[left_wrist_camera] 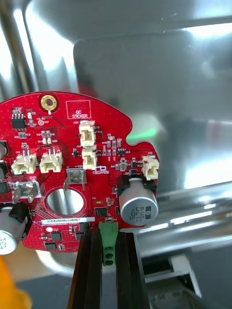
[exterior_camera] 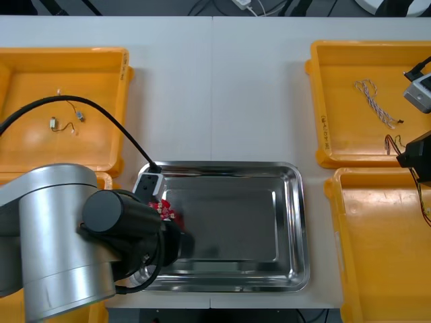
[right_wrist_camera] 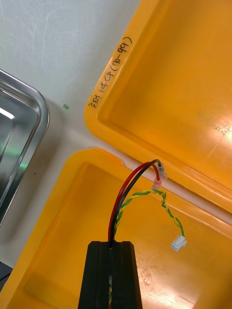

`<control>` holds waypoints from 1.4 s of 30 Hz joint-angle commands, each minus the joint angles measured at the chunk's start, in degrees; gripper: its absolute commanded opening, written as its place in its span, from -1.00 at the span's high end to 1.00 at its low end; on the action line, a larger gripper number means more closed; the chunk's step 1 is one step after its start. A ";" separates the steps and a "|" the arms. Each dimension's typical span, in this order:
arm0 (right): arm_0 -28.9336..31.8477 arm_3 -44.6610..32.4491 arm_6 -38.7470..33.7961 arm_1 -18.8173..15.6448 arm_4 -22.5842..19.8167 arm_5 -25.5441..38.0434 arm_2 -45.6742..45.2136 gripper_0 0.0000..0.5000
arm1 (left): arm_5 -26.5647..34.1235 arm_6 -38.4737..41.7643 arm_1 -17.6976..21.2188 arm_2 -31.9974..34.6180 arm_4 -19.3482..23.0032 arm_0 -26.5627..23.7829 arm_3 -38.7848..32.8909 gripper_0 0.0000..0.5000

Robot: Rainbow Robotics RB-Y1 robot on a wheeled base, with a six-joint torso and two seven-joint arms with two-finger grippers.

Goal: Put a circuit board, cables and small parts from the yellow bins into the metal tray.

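A round red circuit board (left_wrist_camera: 72,159) hangs over the left end of the metal tray (exterior_camera: 289,222). My left gripper (left_wrist_camera: 107,236) is shut on the green connector at the board's edge. In the front view the board (exterior_camera: 165,210) peeks out beside the left gripper (exterior_camera: 170,225). At the table's right edge, my right gripper (exterior_camera: 413,158) is above the seam between the two right bins. The right gripper (right_wrist_camera: 112,244) is shut on a red, black and yellow cable (right_wrist_camera: 130,193), which rises from between the fingers and ends in a white plug (right_wrist_camera: 178,244).
A twisted blue and white cable (exterior_camera: 377,101) lies in the far right yellow bin (exterior_camera: 323,101). Small parts with short wires lie in the far left yellow bin (exterior_camera: 101,60). The near right bin (exterior_camera: 377,269) lies under the right gripper. My left arm covers the near left bin.
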 commanded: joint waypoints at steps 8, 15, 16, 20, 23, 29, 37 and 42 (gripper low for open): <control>-1.09 -1.12 -0.30 0.20 0.52 0.24 0.70 1.00 | -7.19 3.33 -3.19 -5.49 -3.07 -3.34 5.33 1.00; -1.09 -1.12 -0.30 0.29 -0.09 0.24 0.79 1.00 | -9.21 7.46 -3.90 -8.03 -3.34 -4.13 5.42 1.00; -1.09 -1.12 -0.21 0.29 0.00 0.24 0.87 1.00 | -9.30 7.64 -3.98 -8.39 -3.34 -4.13 5.51 1.00; -1.18 -1.12 -0.30 0.29 -0.18 0.24 0.79 1.00 | -9.56 8.26 -4.33 -9.26 -3.43 -4.04 5.77 1.00; -1.09 -1.12 -0.30 0.29 -0.18 0.24 0.79 1.00 | -10.27 8.52 -4.42 -9.79 -3.43 -4.13 6.65 1.00; -1.09 -1.12 -0.65 0.29 -0.62 0.24 0.87 1.00 | -12.46 8.87 -4.86 -10.14 -3.95 -4.04 8.94 1.00; -1.09 -1.12 -0.73 0.29 -1.15 0.24 0.79 1.00 | -13.34 9.22 -5.13 -10.58 -4.30 -4.04 9.64 1.00; -1.09 -1.12 -0.73 0.20 -1.15 0.24 0.87 1.00 | -13.69 9.66 -5.13 -10.93 -4.39 -4.04 9.64 0.97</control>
